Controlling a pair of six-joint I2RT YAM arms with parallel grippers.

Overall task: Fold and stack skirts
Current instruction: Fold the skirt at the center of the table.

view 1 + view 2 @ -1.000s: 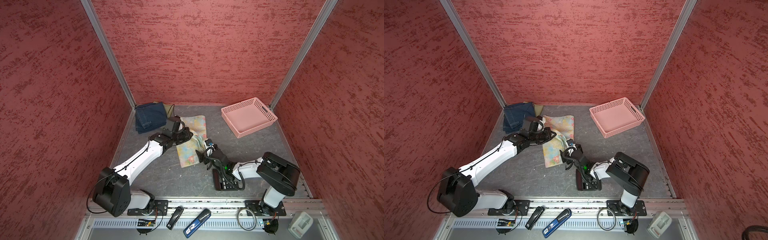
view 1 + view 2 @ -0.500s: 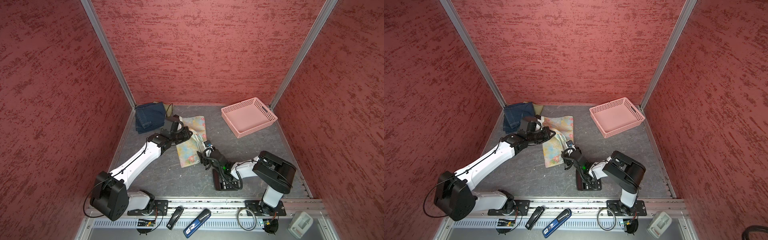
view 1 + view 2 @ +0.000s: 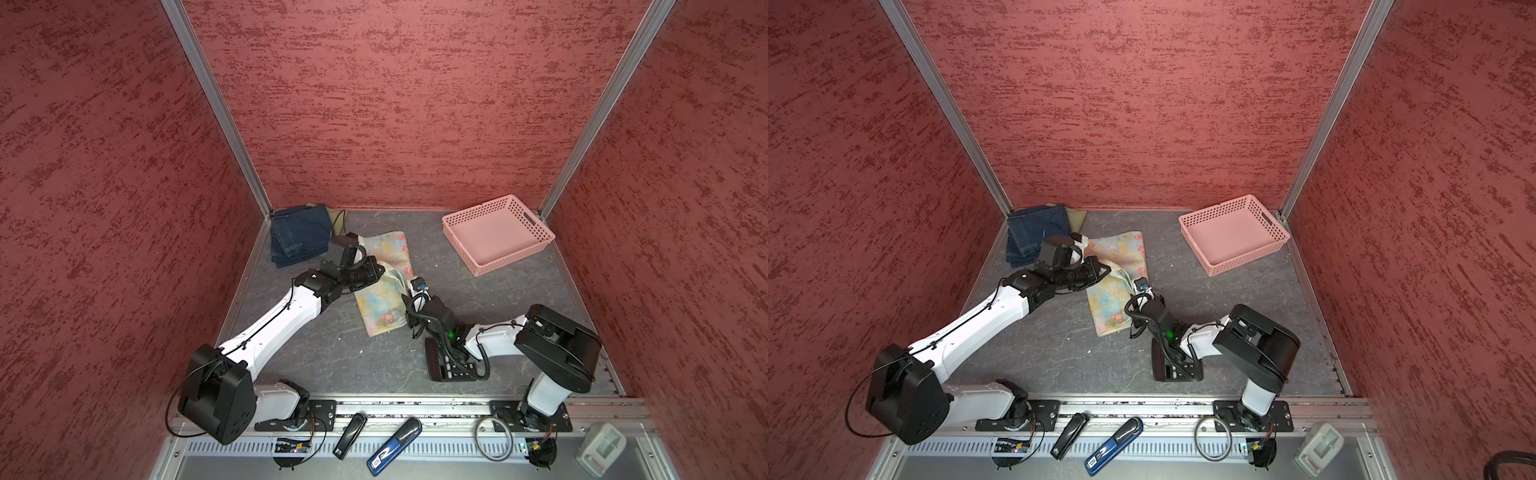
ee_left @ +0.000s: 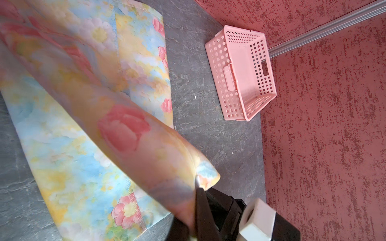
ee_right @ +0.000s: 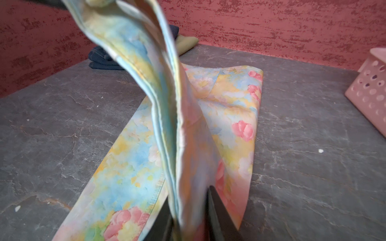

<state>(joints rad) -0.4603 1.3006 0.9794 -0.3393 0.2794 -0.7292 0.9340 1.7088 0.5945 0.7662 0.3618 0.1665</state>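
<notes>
Right pincer (image 5: 189, 210) closed onto floral skirt (image 5: 229, 108); left pincer (image 4: 197, 184) grips corner.

Three walls are closing in the cell: a back wall (image 3: 395, 104), a left wall (image 3: 104, 187) and a right wall (image 3: 685, 208), all wearing a rough red plaster-like finish with darker streaks. Two aluminium posts, one on the left (image 3: 216, 104) and one on the right (image 3: 604, 104), are running up the back corners, leaning outward in both top views. A dark grey tabletop (image 3: 374, 365) with pale marble-like veins is forming the base. A metal rail (image 3: 415, 405) is running along its near edge. Soft, even light is falling from above, casting only faint shadows.
</notes>
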